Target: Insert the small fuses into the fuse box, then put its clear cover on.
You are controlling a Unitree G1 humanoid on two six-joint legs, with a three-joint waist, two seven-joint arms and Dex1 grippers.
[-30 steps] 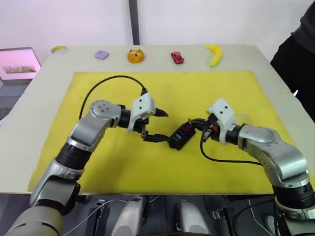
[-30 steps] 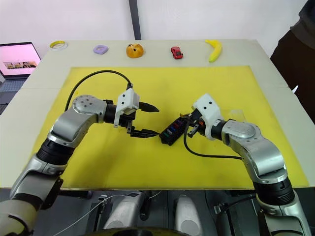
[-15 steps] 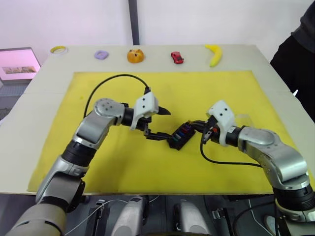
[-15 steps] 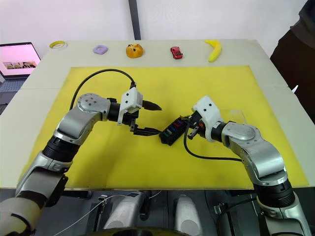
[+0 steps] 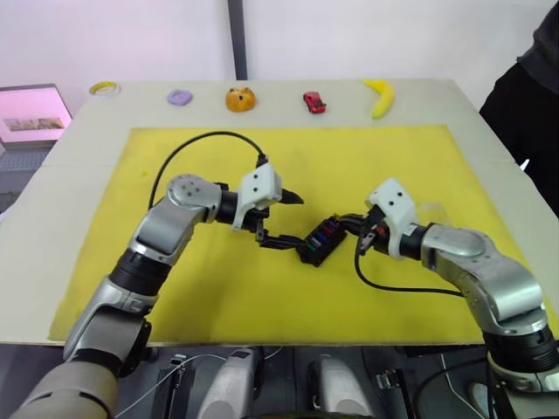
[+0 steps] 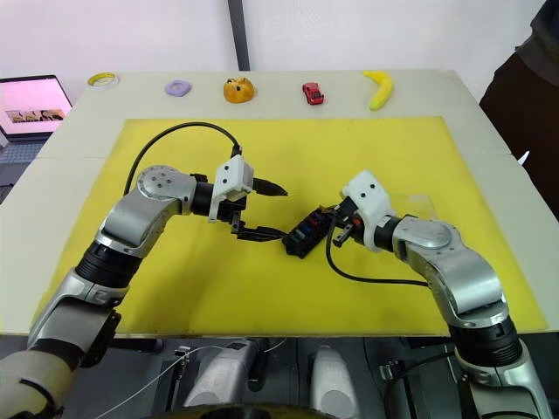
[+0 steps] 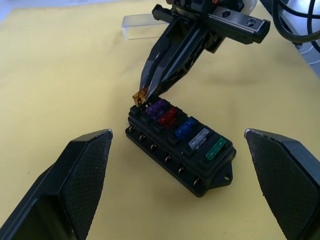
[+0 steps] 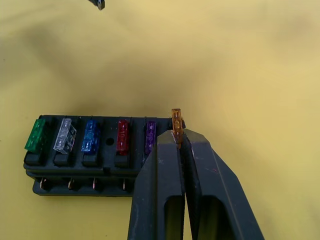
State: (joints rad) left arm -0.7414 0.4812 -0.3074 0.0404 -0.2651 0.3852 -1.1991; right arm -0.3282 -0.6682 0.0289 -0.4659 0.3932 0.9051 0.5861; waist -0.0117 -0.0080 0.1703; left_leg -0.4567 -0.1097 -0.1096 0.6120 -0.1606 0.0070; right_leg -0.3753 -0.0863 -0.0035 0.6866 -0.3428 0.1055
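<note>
The black fuse box (image 5: 321,241) lies on the yellow mat (image 5: 218,288), between my two grippers. Green (image 8: 36,135), clear, blue (image 8: 90,136), red (image 8: 122,136) and purple (image 8: 149,137) small fuses sit in its top row. My right gripper (image 8: 180,136) is shut on an amber fuse (image 8: 176,121), held upright over the empty end slot next to the purple one. My left gripper (image 5: 300,223) stands open just left of the box, one finger near its corner. The clear cover (image 5: 430,212) lies on the mat behind my right wrist.
Along the table's far edge lie a tape roll (image 5: 105,88), a purple piece (image 5: 180,97), an orange toy (image 5: 240,99), a red toy car (image 5: 314,102) and a banana (image 5: 381,96). A laptop (image 5: 31,113) sits at the left. A person (image 5: 533,87) stands at the right.
My left arm has moved a little right, bringing its open gripper closer to the fuse box. The right gripper holds the fuse in nearly the same place.
</note>
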